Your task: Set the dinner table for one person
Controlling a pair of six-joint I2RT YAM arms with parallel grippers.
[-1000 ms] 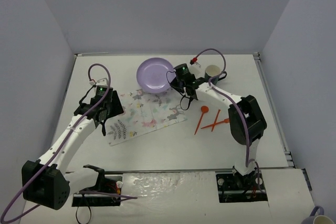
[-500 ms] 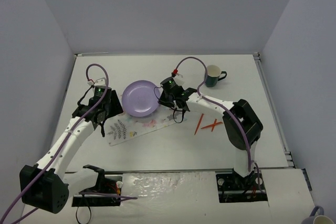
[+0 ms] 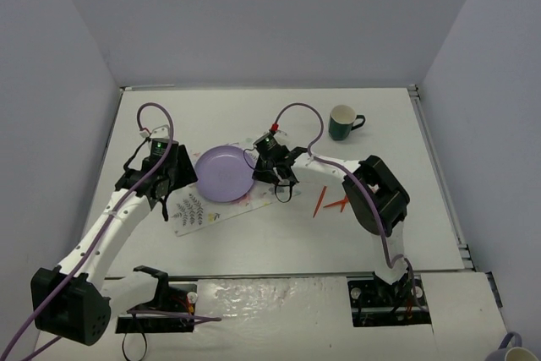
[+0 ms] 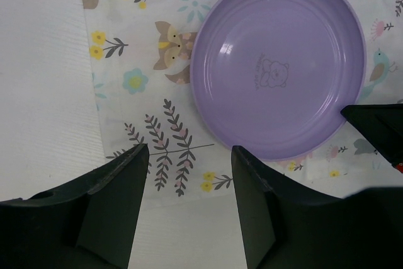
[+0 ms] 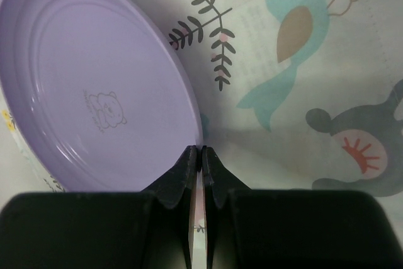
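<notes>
A purple plate (image 3: 223, 173) is over the printed placemat (image 3: 199, 207) on the white dinner table (image 3: 254, 238). My right gripper (image 3: 255, 177) is shut on the plate's right rim; in the right wrist view the jaws (image 5: 201, 150) pinch the thin edge of the plate (image 5: 94, 86), which looks slightly tilted. I cannot tell whether the plate rests on the placemat (image 5: 302, 92). My left gripper (image 4: 186, 150) is open over the placemat's edge (image 4: 126, 48), just short of the plate (image 4: 277, 61), with nothing between its fingers.
A dark green mug (image 3: 342, 122) stands at the back right. Red utensils (image 3: 336, 201) lie right of the placemat, close to the right arm's elbow. The left arm (image 3: 118, 217) stretches along the table's left side.
The right gripper has carried the plate from the back of the table leftward and nearer, over the placemat. The left gripper has barely moved.
</notes>
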